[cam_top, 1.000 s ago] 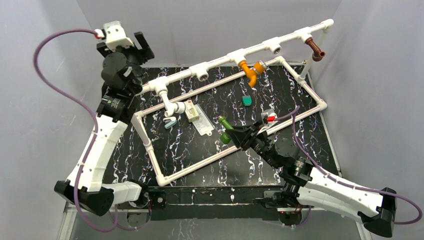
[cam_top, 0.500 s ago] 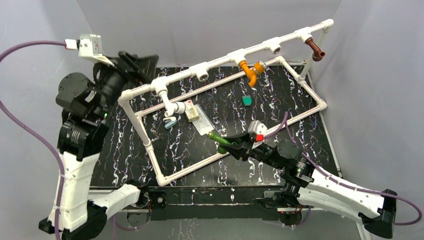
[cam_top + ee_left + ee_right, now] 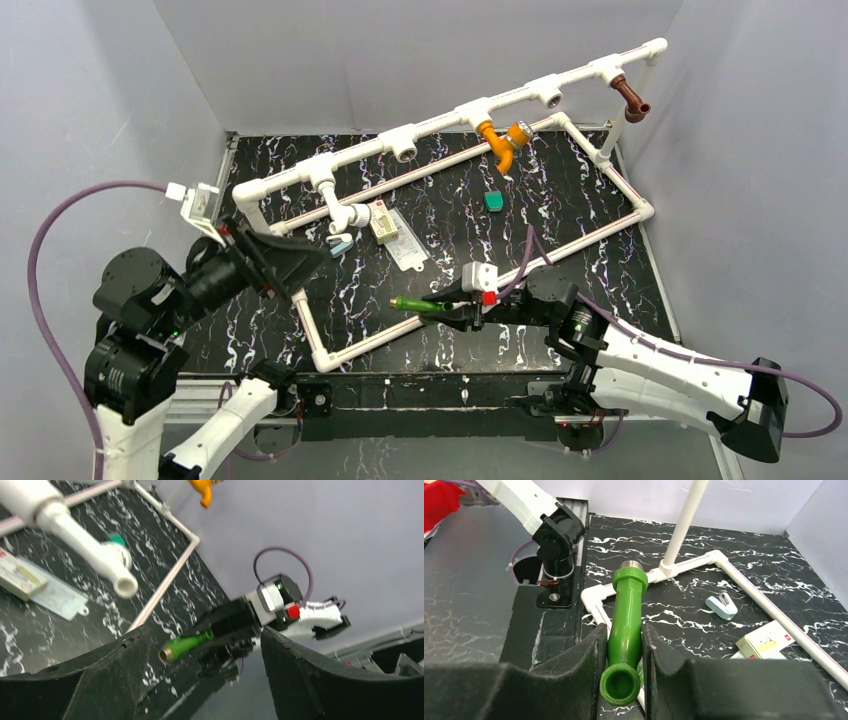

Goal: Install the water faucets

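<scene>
Grey walls close in a black marbled worktop (image 3: 560,200), on which a white pipe (image 3: 440,120) runs slantwise from the far left corner up to the far right corner. The right gripper (image 3: 624,630) is clamped on the green faucet (image 3: 418,304), its two fingers pressed against the bend of the body. It holds the faucet roughly level above the middle of the near edge, threaded end towards the left edge. The left gripper (image 3: 203,631) hangs above the near left corner with its fingers wide apart and nothing between them, facing the green faucet. An orange faucet (image 3: 500,140) sits in the pipe near the far edge, a brown faucet (image 3: 631,98) at the far right corner, and a white faucet (image 3: 345,215) towards the left edge.
</scene>
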You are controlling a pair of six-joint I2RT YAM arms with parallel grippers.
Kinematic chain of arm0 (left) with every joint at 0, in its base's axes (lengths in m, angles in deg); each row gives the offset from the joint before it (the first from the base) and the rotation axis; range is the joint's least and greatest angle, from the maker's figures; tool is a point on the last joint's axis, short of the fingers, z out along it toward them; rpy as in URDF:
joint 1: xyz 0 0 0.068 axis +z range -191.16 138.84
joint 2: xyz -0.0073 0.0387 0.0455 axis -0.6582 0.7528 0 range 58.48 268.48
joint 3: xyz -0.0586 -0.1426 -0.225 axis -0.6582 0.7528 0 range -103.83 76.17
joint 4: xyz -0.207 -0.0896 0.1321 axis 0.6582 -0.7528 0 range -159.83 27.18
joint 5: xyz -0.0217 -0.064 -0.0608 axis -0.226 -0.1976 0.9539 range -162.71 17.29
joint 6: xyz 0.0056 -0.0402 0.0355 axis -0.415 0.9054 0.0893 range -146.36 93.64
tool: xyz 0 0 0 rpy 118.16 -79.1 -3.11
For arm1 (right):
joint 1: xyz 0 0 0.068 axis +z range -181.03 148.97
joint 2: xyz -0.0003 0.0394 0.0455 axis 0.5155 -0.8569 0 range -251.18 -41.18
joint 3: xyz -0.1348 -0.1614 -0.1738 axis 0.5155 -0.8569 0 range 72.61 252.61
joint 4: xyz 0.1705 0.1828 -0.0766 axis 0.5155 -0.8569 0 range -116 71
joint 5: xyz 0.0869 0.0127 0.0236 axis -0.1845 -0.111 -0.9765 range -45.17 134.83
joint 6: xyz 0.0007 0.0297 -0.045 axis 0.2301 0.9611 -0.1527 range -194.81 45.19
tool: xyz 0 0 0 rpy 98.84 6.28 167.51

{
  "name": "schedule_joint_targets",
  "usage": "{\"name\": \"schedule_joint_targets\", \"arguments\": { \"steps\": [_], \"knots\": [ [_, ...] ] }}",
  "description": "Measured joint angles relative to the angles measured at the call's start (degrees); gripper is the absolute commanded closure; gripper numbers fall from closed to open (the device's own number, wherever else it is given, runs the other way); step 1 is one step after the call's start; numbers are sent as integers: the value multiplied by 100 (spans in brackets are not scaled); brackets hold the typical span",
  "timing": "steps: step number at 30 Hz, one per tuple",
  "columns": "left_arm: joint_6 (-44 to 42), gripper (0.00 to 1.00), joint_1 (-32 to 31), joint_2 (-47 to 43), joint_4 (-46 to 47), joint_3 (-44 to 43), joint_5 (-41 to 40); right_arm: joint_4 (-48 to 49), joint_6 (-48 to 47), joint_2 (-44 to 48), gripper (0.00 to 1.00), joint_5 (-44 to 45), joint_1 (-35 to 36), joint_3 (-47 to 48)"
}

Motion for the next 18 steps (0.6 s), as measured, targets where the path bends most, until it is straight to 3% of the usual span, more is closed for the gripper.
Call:
{"name": "schedule_joint_targets", "arguments": {
  "steps": [5,9,18],
  "knots": [
    [-74,23,-2,-496,-1093,221,450,85,-57,-321,99,-330,2,72],
    [-55,24,-2,-957,-1648,981,671,358,-9,-551,99,-588,11,125],
    [680,25,-2,-1856,-1331,3034,1335,1397,271,-1257,99,-678,496,188]
  ]
}}
